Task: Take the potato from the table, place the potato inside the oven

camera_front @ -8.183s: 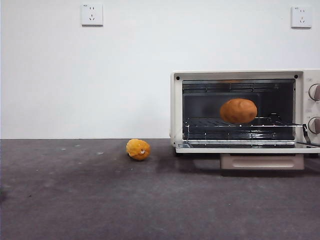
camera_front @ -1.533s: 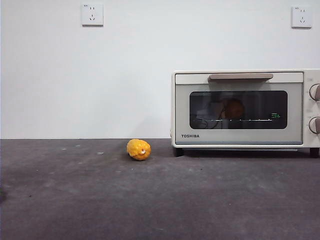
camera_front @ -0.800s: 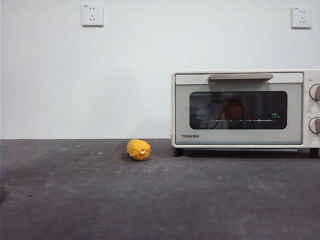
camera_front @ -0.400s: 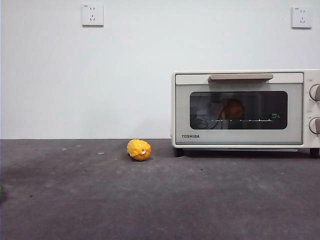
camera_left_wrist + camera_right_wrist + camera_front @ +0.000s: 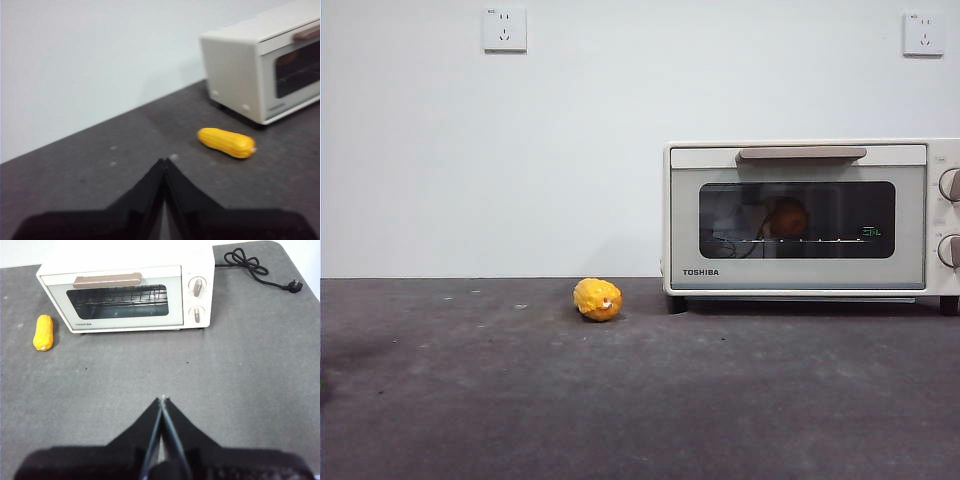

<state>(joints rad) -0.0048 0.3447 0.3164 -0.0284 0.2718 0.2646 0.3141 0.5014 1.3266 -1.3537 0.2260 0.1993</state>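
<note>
White wall (image 5: 620, 140) w/ two sockets (image 5: 504, 29) is seen behind the table (image 5: 520, 400) — dark grey, mottled, wide bare stretch across front and left side. Oven (image 5: 800, 218) is set at the right, near the back edge; its door is shut, handle (image 5: 802, 154) up top, knobs (image 5: 198, 286) on the right side. Potato (image 5: 787, 215) is made out dimly as an orange-brown lump through the dark glass, on the rack inside. Corn cob (image 5: 597, 299), yellow, is laid on the table just beside the oven's left side, apart from it. Power cord (image 5: 255, 267) is coiled to the right of the oven in right wrist view. Left gripper (image 5: 163, 167) is held over bare table well short of the corn, jaws pressed together, nothing held. Right gripper (image 5: 162, 402) is held well back from the oven front — jaws together too. Vs 0.5 s ago: no shift noted in oven, corn or potato.
</note>
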